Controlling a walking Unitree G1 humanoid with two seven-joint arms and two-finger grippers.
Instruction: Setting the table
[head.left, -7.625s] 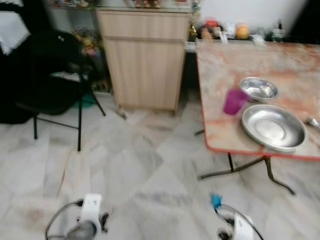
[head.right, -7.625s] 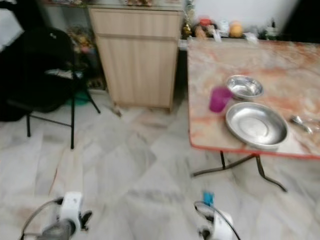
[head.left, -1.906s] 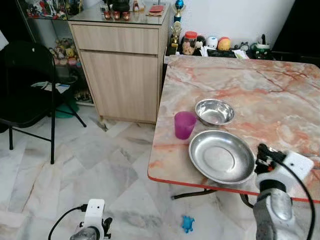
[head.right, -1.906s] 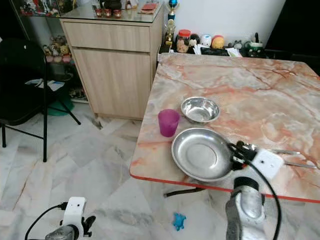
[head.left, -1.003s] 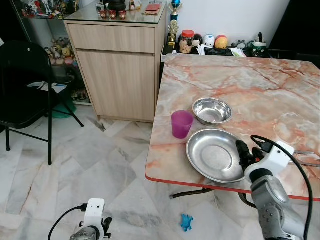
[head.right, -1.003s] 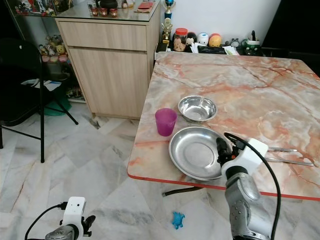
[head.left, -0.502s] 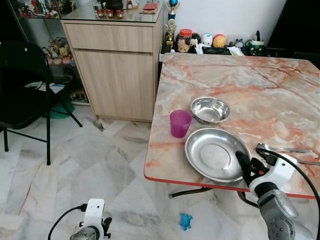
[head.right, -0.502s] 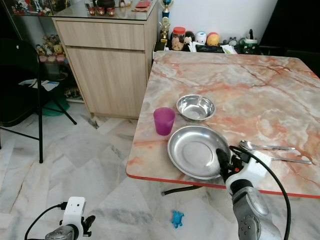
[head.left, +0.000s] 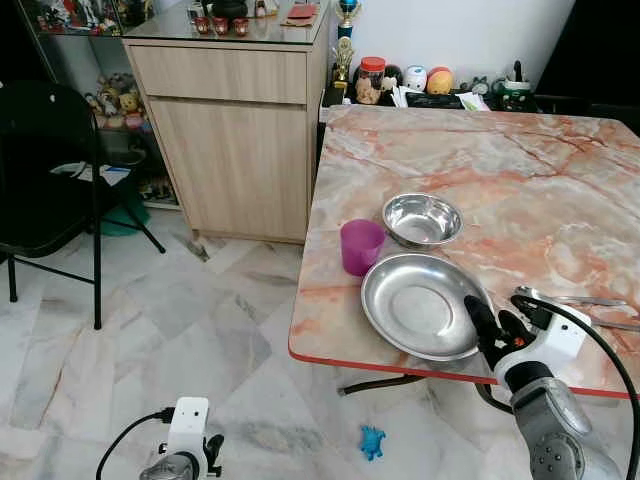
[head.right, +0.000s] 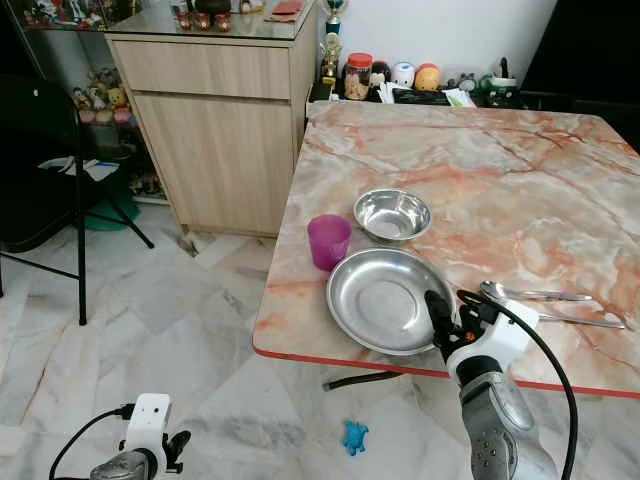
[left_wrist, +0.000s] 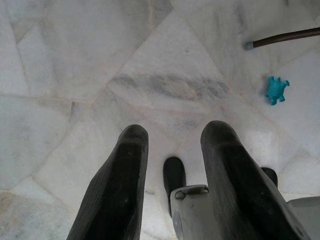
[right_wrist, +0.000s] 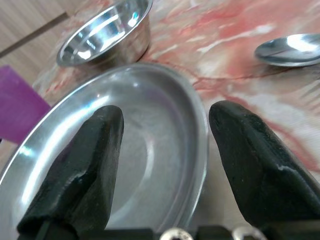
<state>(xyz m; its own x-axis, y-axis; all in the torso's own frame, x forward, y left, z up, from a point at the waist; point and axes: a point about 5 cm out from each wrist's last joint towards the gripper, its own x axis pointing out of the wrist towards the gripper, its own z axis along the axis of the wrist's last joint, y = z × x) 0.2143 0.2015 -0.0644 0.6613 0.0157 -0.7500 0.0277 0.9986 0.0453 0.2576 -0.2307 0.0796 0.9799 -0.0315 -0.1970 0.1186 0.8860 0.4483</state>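
We see a worktop (head.left: 520, 180) with a smooth, glossy marble-pattern surface in pink and orange, edged in red. On it, the large plate (head.left: 420, 305) and the small bowl (head.left: 422, 219) are polished metal with mirror-like reflections, as is the spoon (head.right: 530, 293). The cup (head.left: 361, 247) is translucent purple plastic. The right tool (right_wrist: 165, 150) has matt black fingers (right_wrist: 85, 170) with a slightly grainy finish. The floor (head.left: 180, 330) is glossy grey-white marble tile. The cabinet (head.left: 235, 120) shows light wood-grain laminate under a glass top.
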